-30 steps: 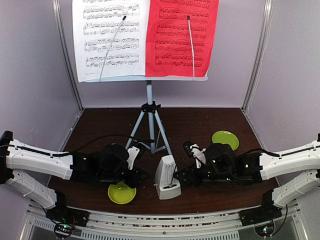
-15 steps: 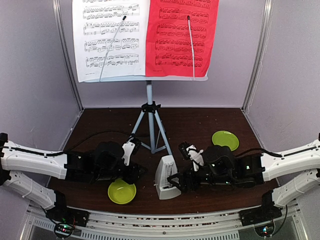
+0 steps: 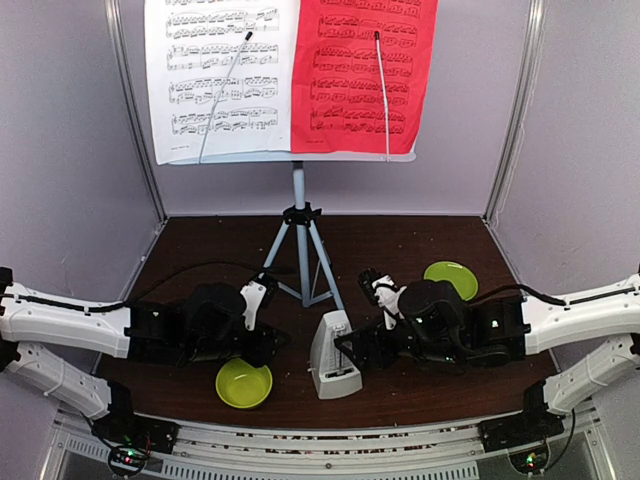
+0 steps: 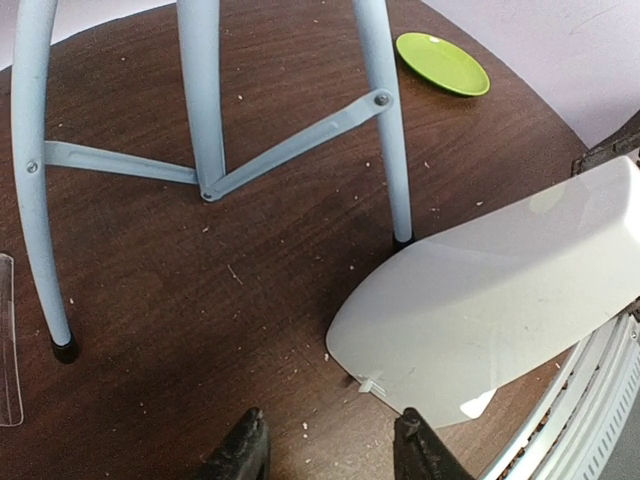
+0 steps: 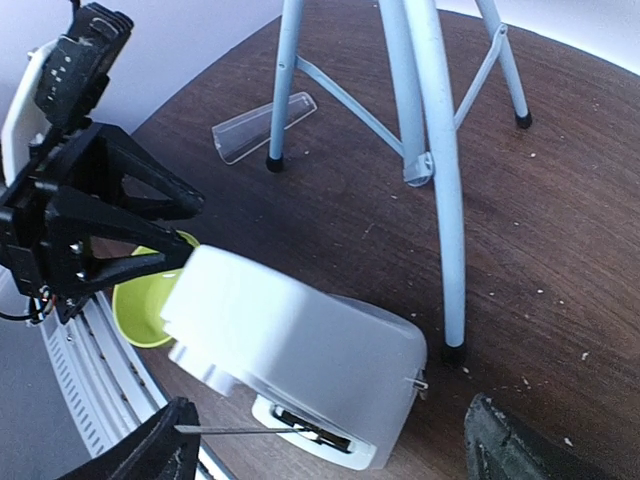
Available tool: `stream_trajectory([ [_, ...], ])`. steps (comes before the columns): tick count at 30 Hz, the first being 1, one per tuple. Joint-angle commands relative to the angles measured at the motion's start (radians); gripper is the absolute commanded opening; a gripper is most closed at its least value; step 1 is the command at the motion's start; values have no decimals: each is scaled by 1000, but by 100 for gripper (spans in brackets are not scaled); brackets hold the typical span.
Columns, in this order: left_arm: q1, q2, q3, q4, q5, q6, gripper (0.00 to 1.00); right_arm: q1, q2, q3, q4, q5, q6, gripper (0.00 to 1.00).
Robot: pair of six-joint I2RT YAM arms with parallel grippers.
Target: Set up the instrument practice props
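Standing at the back, the music stand (image 3: 298,185) carries its sheet-music pages (image 3: 220,75), the cream metronome (image 3: 330,355) upright just before its legs. The right gripper (image 5: 330,448) has just spread wide at the metronome's side, probably releasing it; the left gripper (image 4: 330,450) hovers nearby, parted and empty

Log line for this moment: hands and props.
left hand open, empty | right hand open at upright metronome | pages on stand
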Motion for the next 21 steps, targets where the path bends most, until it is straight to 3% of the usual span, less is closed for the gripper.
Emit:
stream_trajectory([
  [1, -1, -25, -4, 4, -30, 22, 45, -14, -53, 2, -132, 109, -46, 93],
  [6, 0, -31, 4, -26, -39, 36, 45, -133, -171, -102, -223, 122, -50, 93],
  [12, 0, -81, -16, -70, -85, 39, 45, -363, -363, -228, -321, 65, -10, 95],
  [21, 24, -241, -101, -135, -169, -22, 45, -630, -515, -243, -370, -72, 26, 100],
])
